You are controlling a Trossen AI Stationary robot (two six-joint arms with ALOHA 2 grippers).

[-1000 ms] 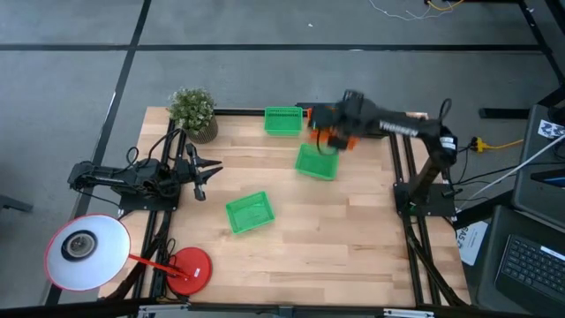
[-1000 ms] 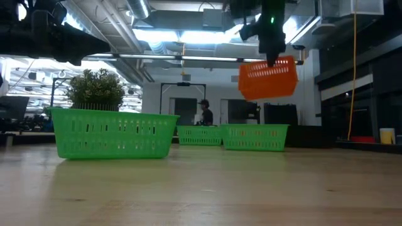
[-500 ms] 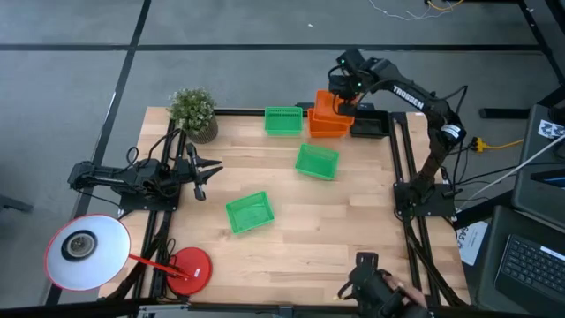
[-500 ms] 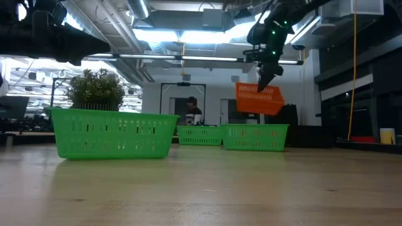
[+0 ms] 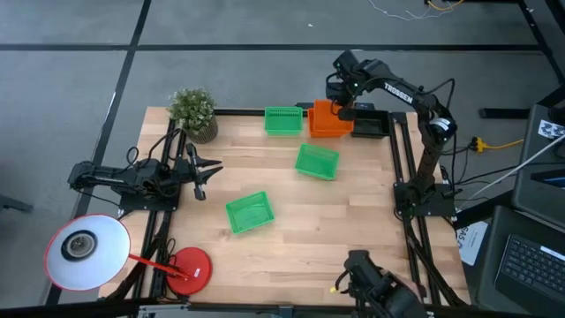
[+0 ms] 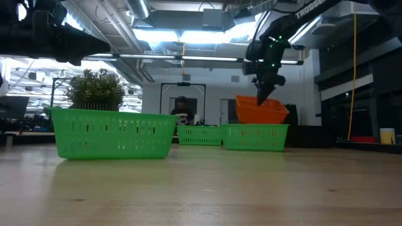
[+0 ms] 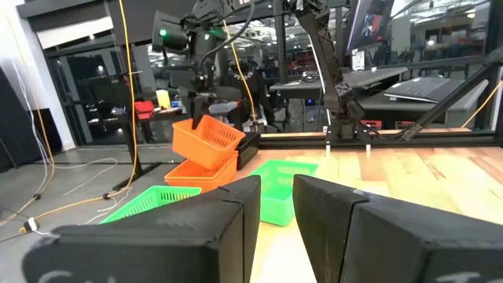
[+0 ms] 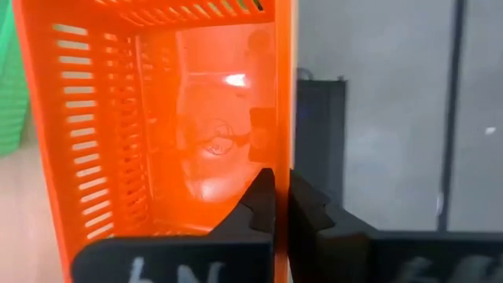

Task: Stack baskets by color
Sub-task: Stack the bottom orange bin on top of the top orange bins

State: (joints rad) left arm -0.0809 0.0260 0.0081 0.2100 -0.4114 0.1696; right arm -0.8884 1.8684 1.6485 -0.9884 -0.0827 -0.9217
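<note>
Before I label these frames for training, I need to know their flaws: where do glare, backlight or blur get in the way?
Low view: bright ceiling lights behind leave the right claw nearly a silhouette over the orange basket. Right wrist view: a white glare patch sits on the basket's glossy floor. Left wrist view: the left claw's own fingers fill the foreground out of focus. High view: evenly lit.

Potted plant (image 5: 193, 112) at the table's (image 5: 353, 230) far-left corner, white lamp (image 5: 81, 253) and red disc (image 5: 189, 268) near-left.

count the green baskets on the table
3: one at the far edge, one mid-table right, one nearer the front. None look hidden.
</note>
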